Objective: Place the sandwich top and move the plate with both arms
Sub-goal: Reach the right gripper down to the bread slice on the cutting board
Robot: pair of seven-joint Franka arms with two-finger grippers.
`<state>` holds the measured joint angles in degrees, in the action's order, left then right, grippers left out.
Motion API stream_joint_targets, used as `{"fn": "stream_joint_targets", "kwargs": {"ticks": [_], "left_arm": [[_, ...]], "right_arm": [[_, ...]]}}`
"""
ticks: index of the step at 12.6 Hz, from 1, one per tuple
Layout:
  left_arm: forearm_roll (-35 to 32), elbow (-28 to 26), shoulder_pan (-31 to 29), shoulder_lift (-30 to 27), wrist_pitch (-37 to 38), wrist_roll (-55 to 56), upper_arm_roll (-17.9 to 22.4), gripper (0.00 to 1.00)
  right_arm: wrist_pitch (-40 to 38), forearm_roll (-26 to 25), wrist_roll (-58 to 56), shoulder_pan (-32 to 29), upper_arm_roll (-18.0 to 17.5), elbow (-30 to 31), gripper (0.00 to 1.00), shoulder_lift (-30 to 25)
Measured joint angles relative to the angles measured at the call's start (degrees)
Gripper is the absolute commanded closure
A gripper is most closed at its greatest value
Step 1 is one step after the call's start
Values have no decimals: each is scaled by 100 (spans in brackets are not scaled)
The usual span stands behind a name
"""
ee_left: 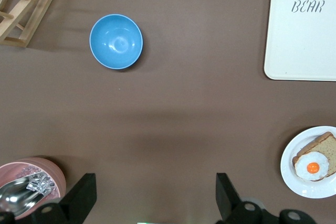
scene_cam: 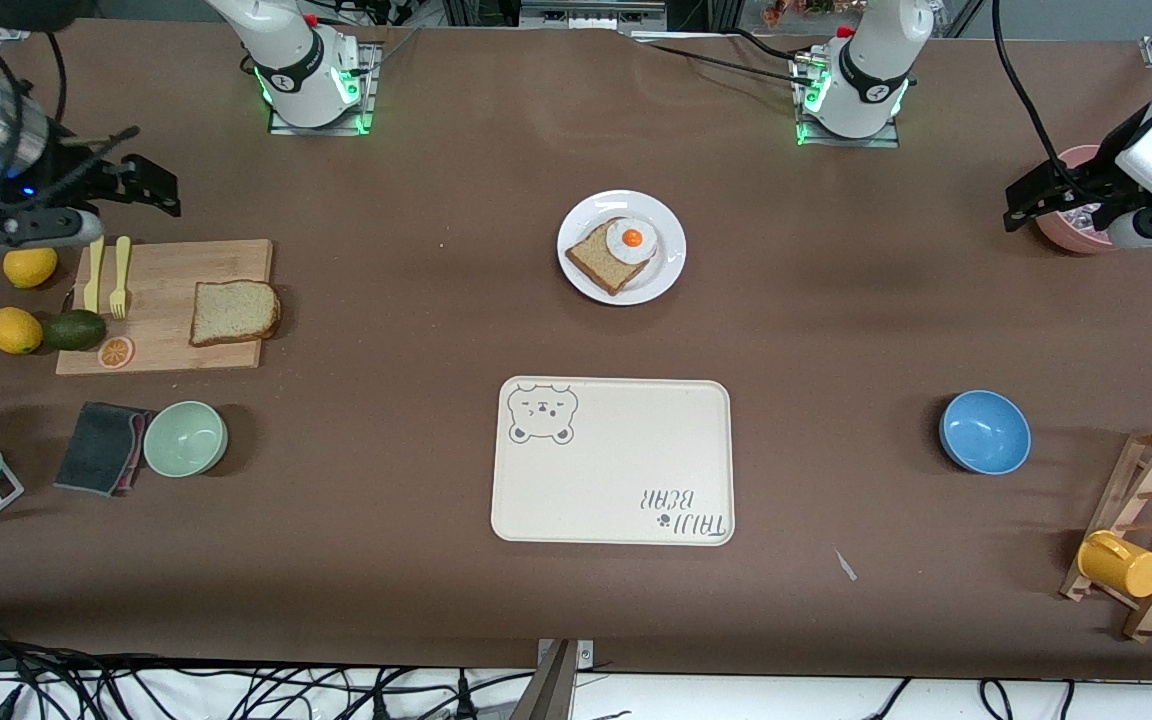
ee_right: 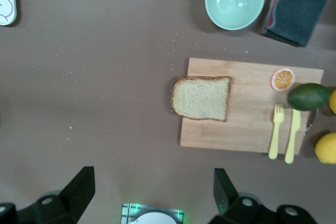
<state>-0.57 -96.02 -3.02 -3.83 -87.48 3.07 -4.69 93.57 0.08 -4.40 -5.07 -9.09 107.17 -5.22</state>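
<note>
The sandwich top (scene_cam: 234, 312) is lying on the cutting board (scene_cam: 166, 340) toward the right arm's end of the tabletop. The plate (scene_cam: 663, 270), carrying bread slice (scene_cam: 596, 260) and egg (scene_cam: 631, 239), is sitting mid-tabletop. The tray (scene_cam: 614, 470) is lying nearer the front camera.

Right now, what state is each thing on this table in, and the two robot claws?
sandwich top: flat on the cutting board, untouched
plate: on the table, holding bread slice with fried egg on top
cream tray: nothing on it
blue bowl: upright
green bowl: upright
left gripper: open, waiting
right gripper: open, moving
</note>
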Motion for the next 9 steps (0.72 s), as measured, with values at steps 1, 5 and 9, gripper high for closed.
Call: {"fn": "stream_joint_targets", "kwargs": {"ticks": [1, 5, 9], "left_arm": [[0, 0, 0, 0, 0, 0, 0, 0], [0, 2, 0, 0, 0, 0, 0, 0], [0, 2, 0, 0, 4, 0, 0, 0]], "right_arm": [[275, -43, 5, 19, -45, 246, 0, 9], [1425, -880, 916, 25, -382, 1411, 0, 62], [2310, -1624, 1775, 50, -558, 2357, 1, 172]]}}
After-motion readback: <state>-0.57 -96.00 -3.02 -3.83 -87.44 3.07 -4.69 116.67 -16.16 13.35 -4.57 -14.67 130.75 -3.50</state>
